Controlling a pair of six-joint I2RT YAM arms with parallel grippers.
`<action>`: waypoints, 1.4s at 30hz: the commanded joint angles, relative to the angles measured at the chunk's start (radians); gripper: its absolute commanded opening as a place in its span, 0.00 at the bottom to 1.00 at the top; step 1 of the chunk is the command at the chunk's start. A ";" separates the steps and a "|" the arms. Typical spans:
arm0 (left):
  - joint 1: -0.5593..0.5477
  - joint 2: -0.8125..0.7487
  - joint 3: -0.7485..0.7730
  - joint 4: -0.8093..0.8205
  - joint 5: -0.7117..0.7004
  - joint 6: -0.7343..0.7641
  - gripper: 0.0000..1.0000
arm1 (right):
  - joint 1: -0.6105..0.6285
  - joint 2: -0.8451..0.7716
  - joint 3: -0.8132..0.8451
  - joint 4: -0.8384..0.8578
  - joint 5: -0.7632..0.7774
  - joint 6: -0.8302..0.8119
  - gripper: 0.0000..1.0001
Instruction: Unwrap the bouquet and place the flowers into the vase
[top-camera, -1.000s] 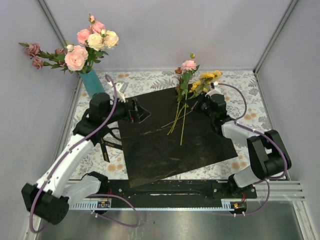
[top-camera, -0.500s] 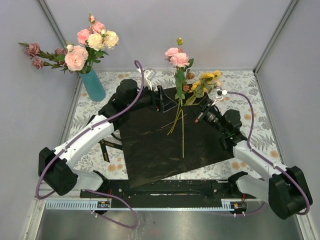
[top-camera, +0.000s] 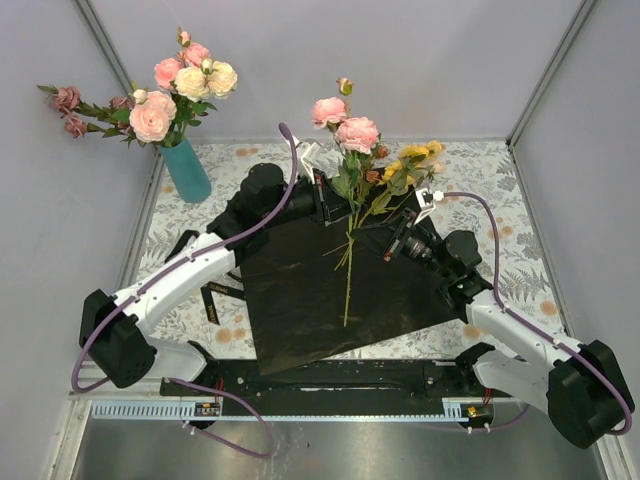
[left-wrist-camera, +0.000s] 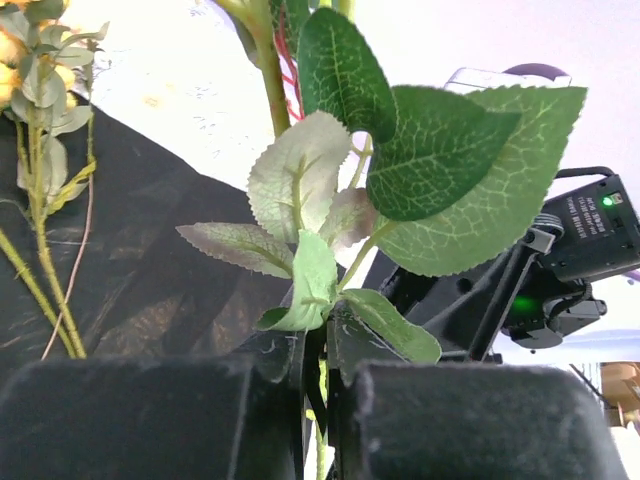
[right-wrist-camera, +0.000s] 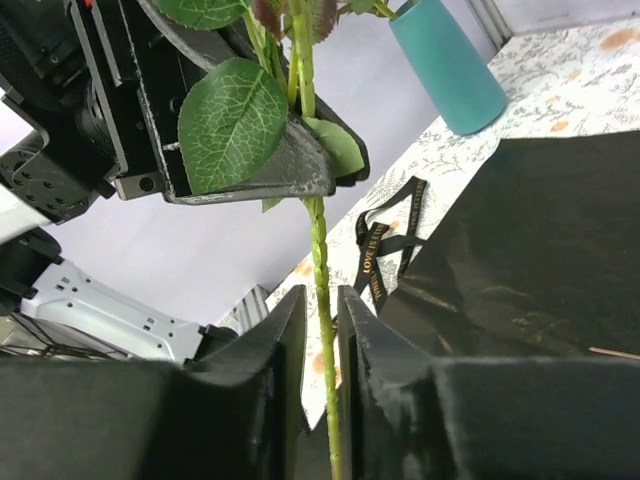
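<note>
From above: black paper (top-camera: 330, 300) lies unwrapped on the table (top-camera: 240, 155), several flowers (top-camera: 180, 85) stand in the vase (top-camera: 188, 172) (over halfway, I'd judge); a pink rose (top-camera: 357, 132) is held upright, yellow ones (top-camera: 415, 153) wait. Left wrist: left gripper (left-wrist-camera: 318, 385) pinches its stem. Right wrist: right gripper (right-wrist-camera: 322, 330) narrowly parted around it.

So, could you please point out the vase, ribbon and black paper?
vase (top-camera: 188, 172): top view, teal wall.
ribbon (right-wrist-camera: 369, 252): right wrist view, lettered strip.
black paper (top-camera: 300, 310): top view, bare near part.
</note>
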 joint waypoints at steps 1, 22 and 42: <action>0.003 -0.084 0.005 -0.021 -0.104 0.095 0.00 | 0.010 -0.028 -0.035 0.085 0.016 0.005 0.41; 0.449 -0.123 0.121 0.391 -0.956 0.752 0.00 | 0.009 -0.086 -0.109 0.056 0.079 -0.077 0.99; 0.594 0.204 0.325 0.693 -0.862 0.927 0.00 | 0.009 -0.074 -0.080 0.018 0.089 -0.150 0.99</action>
